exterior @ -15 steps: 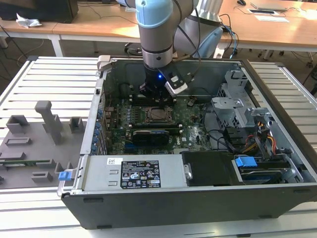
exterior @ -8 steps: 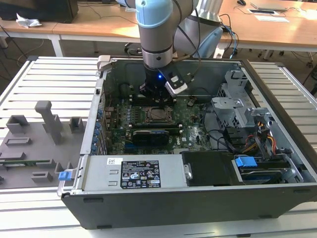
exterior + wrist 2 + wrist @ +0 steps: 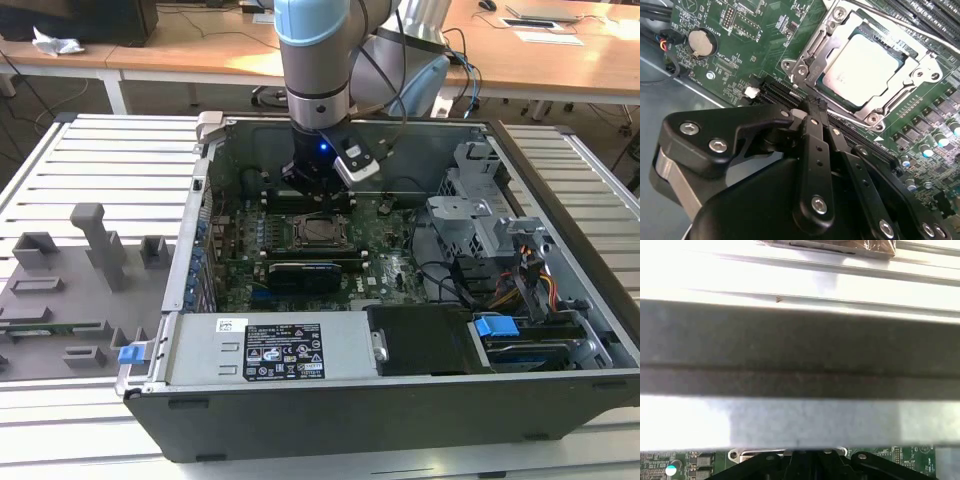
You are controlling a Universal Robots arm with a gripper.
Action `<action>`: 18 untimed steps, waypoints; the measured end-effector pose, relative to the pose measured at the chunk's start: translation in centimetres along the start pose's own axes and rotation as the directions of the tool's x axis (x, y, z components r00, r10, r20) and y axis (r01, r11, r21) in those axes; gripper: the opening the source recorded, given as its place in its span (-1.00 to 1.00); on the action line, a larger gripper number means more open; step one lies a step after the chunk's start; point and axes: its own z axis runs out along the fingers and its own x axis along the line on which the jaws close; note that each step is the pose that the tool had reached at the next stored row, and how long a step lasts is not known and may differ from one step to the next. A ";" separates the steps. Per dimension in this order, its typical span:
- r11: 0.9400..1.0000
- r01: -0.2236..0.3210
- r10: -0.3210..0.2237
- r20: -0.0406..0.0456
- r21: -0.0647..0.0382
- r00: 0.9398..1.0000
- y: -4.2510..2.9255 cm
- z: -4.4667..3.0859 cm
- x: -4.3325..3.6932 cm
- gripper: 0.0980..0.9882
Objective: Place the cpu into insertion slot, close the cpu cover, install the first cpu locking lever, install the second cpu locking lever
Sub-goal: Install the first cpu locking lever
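The cpu (image 3: 865,67) lies flat in the insertion slot (image 3: 318,232), its pale face showing through the large window of the cpu cover (image 3: 812,46). The silvery cover is folded down over the chip and frames it on all sides. Whether the locking levers are latched cannot be told. The socket sits near the middle of the green motherboard (image 3: 755,45); in the second wrist view a round coin battery (image 3: 701,42) sits on the same board, well apart from the socket.

The end effector (image 3: 812,105) hangs just above the board beside the socket, apart from the cover. Its black fingers are drawn together at the tips with nothing between them. In the exterior view the end effector (image 3: 318,188) stands over the far edge of the socket, inside the open computer case (image 3: 330,410). A long black expansion card (image 3: 303,272) lies just on the near side of the socket.

The case rests on a slatted bench (image 3: 110,160), and a grey fixture tray (image 3: 60,290) lies at the exterior view's left
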 end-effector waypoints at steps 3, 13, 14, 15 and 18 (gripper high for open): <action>1.000 0.000 0.000 0.000 0.000 1.000 0.07 0.01 0.00 -0.98; 1.000 0.000 0.000 0.000 0.000 1.000 0.09 0.16 0.03 -0.98; 1.000 0.000 0.000 0.000 0.000 1.000 0.07 0.22 0.04 -0.98; 1.000 0.000 0.000 0.000 0.000 1.000 0.05 0.26 0.04 -0.98; 1.000 0.000 0.000 0.000 0.001 1.000 -0.07 0.47 0.06 -0.98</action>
